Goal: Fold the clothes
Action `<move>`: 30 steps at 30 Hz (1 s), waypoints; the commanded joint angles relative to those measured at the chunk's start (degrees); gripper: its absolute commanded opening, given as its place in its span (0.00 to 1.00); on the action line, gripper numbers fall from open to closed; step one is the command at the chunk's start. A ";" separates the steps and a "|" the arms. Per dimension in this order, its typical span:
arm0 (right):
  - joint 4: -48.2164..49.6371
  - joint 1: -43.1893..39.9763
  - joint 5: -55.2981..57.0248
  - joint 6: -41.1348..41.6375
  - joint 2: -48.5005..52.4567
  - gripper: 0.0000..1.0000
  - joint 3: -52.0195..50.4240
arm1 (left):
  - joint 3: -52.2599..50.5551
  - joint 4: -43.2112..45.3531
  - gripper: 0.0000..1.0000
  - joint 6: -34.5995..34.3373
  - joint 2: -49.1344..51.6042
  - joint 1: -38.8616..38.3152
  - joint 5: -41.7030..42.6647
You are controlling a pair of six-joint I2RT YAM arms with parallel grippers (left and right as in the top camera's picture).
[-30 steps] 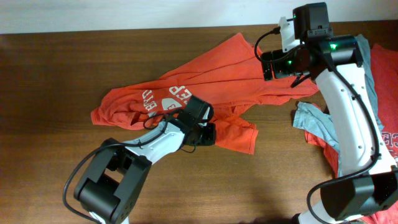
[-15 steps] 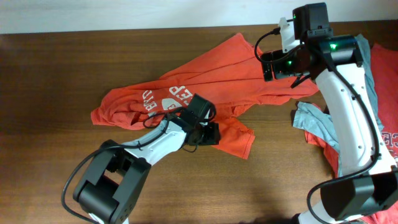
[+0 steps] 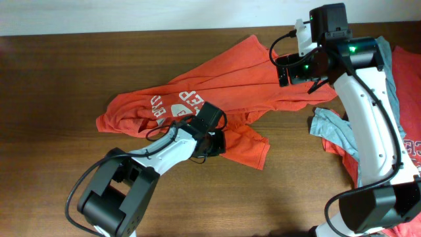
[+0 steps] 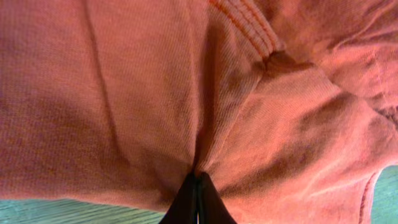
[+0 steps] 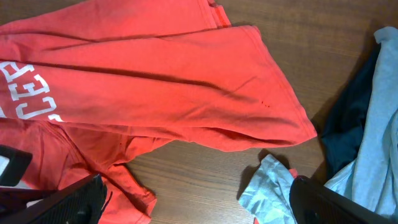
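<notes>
An orange-red T-shirt (image 3: 217,89) with white print lies spread and rumpled across the middle of the table. My left gripper (image 3: 214,143) is low over its near flap. In the left wrist view its fingers (image 4: 197,202) are shut, pinching a fold of the orange-red fabric (image 4: 155,93). My right gripper (image 3: 289,71) hovers over the shirt's right end. In the right wrist view it (image 5: 199,208) is wide open and empty above bare wood, with the shirt (image 5: 155,81) below and ahead of it. A pale grey-blue shirt (image 5: 267,186) and a navy one (image 5: 348,121) lie to the right.
A pile of clothes sits at the table's right edge: pale grey-blue cloth (image 3: 329,126), another orange-red shirt with white print (image 3: 411,150), and dark cloth (image 3: 393,85). The wooden table (image 3: 52,72) is brown, with a white wall along its far edge.
My left gripper has shifted slightly to the left with the pinched fabric, and the shirt's near flap has moved a little with it. The right arm has not moved.
</notes>
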 commanded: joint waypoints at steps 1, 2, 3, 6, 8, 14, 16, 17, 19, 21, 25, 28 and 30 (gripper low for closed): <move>-0.22 -0.39 -0.31 0.63 -0.37 0.99 0.24 | -1.05 -1.77 0.01 -2.08 1.57 0.66 -3.23; -0.22 -0.39 -0.31 0.63 -0.37 0.99 0.24 | -0.55 -3.43 0.01 -3.21 1.57 1.05 -3.26; -0.22 -0.39 -0.31 0.63 -0.37 0.99 0.24 | -0.07 -4.85 0.01 -4.04 1.57 1.40 -3.23; -0.22 -0.39 -0.31 0.63 -0.37 0.99 0.24 | 3.61 -13.68 0.01 -4.76 1.51 4.31 -3.26; -0.26 -0.39 -0.31 0.63 -0.37 0.99 0.24 | 4.57 -15.98 0.01 -4.79 1.51 6.34 -2.51; -1.25 -0.90 -0.31 0.66 -0.37 0.99 0.24 | 6.12 -23.91 0.01 -2.62 1.03 15.91 -1.40; -1.44 -1.84 -0.33 0.87 -0.37 0.99 0.24 | 6.16 -25.81 0.00 -0.63 0.37 20.20 -2.60; -1.51 -2.45 -0.33 1.60 -0.37 0.99 0.24 | 6.16 -26.27 0.01 0.52 0.00 22.73 -2.99; -1.75 -3.58 -1.51 1.73 -0.37 0.99 0.24 | 6.16 -26.38 0.01 2.89 -0.72 27.58 -3.02; -2.05 -5.01 -3.76 1.73 -0.37 0.99 0.24 | 6.16 -26.14 0.01 4.94 -1.27 32.13 -3.04; -2.91 -6.97 -5.05 1.68 -0.37 0.99 0.24 | 6.16 -26.14 0.01 9.60 -1.66 39.65 -2.73; -3.43 -7.91 -5.09 1.70 -0.37 0.99 0.22 | 6.16 -27.98 0.01 12.87 -1.88 43.41 2.29; -3.61 -7.93 -5.07 1.68 -0.35 0.98 0.22 | 6.16 -29.35 0.01 15.32 -2.14 44.17 6.47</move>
